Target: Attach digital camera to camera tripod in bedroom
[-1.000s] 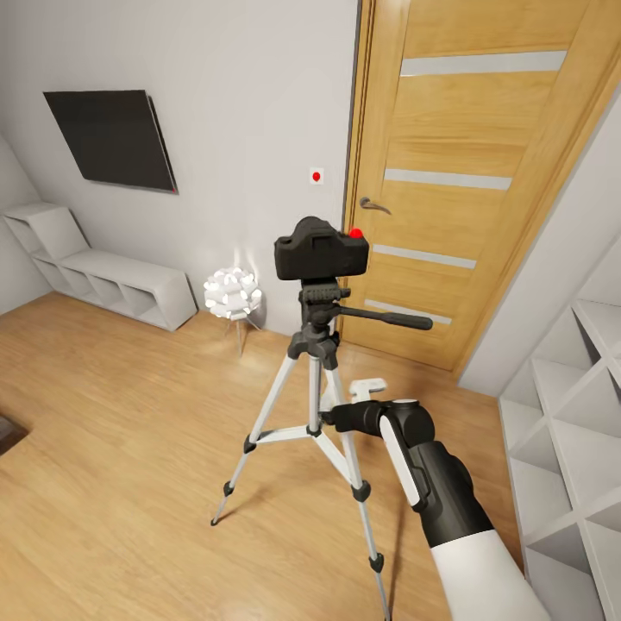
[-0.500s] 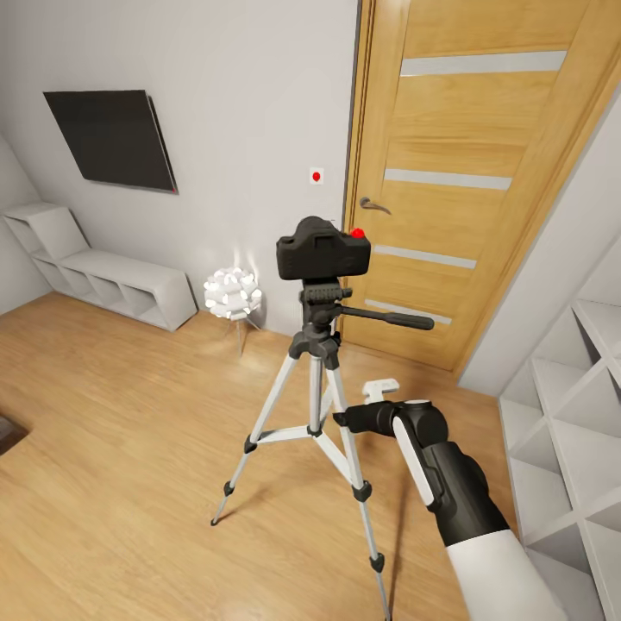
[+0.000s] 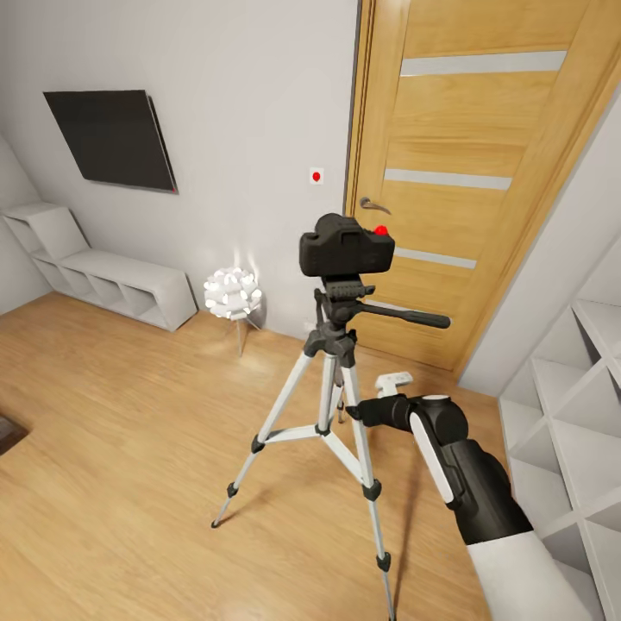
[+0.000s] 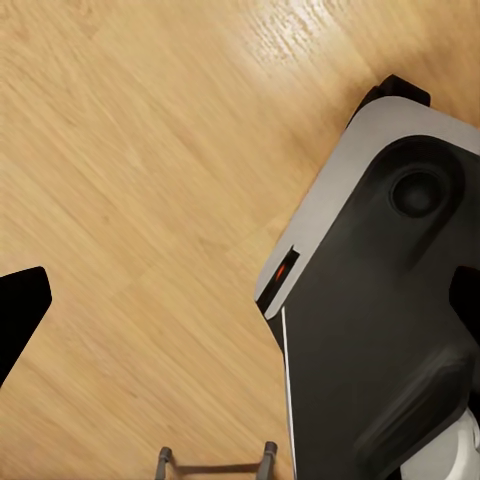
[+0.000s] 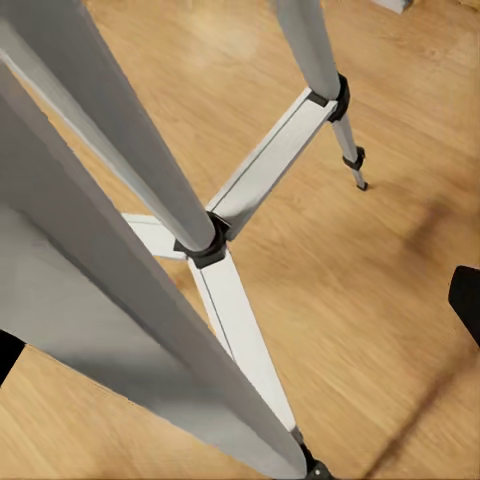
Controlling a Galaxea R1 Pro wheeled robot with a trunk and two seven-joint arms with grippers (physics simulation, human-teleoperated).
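From the head camera, a bedroom with a light wood plank floor [image 3: 129, 414] and pale grey walls. The camera tripod [image 3: 332, 405] stands mid-room on silver legs with black joints, and the digital camera [image 3: 346, 247], black with a red dot on top, sits on the tripod's black head, whose long handle points right. Behind it on the far wall is an oak door [image 3: 466, 181] with frosted strips; to the left hang a black wall TV [image 3: 110, 138] and, lower, white cubby shelves [image 3: 103, 276]. A small white spiky-ball lamp [image 3: 232, 293] stands near the wall, left of the tripod. More white shelving [image 3: 569, 431] fills the right edge. The right arm reaches in from the near right, its right gripper [image 3: 362, 410] just beside the tripod's legs; whether it is released or clenched cannot be told. From the left wrist camera, wood floor and the robot's black and grey base [image 4: 390, 300]; a dark fingertip shows at the edge, so the left gripper's state cannot be told. From the right wrist camera, the tripod's silver legs and braces loom very close over the floor.
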